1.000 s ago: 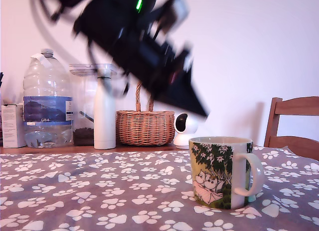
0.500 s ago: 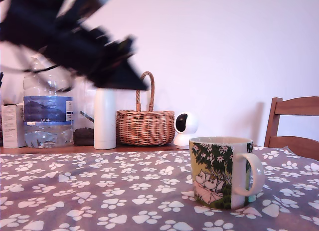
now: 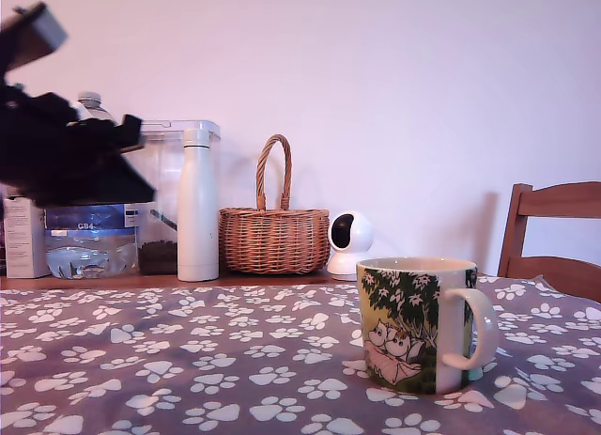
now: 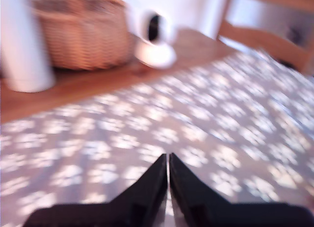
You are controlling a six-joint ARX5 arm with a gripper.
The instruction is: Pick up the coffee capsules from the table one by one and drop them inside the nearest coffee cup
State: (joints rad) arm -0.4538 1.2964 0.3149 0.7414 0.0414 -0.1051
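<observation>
Cream coffee cup at lower right of the exterior view, upright on the table with its paw-print cloth, loop handle turned to the exterior view's right, green foliage and white cartoon figures facing the camera. No coffee capsules to be made out in either view; the cup's inside hidden from this low angle.

Behind the cloth, along a brown wooden shelf: a small white box at far left, a large clear water bottle with a blue label, a clear container with something dark at its bottom, a tall white bottle, a wicker basket with an upright handle, then a small white round camera near centre. Wooden chair back at the right edge.

Arm as a dark, motion-blurred mass in the upper left of the exterior view, well apart from the cup and above the table, covering most of the water bottle. Gripper seen from the wrist view as two black fingers pressed together at their tips, nothing visible between them, pointing out over bare cloth. Wrist view also blurred, with the white bottle, basket and round camera beyond the cloth's edge, and nothing between the fingertips and the cloth.
</observation>
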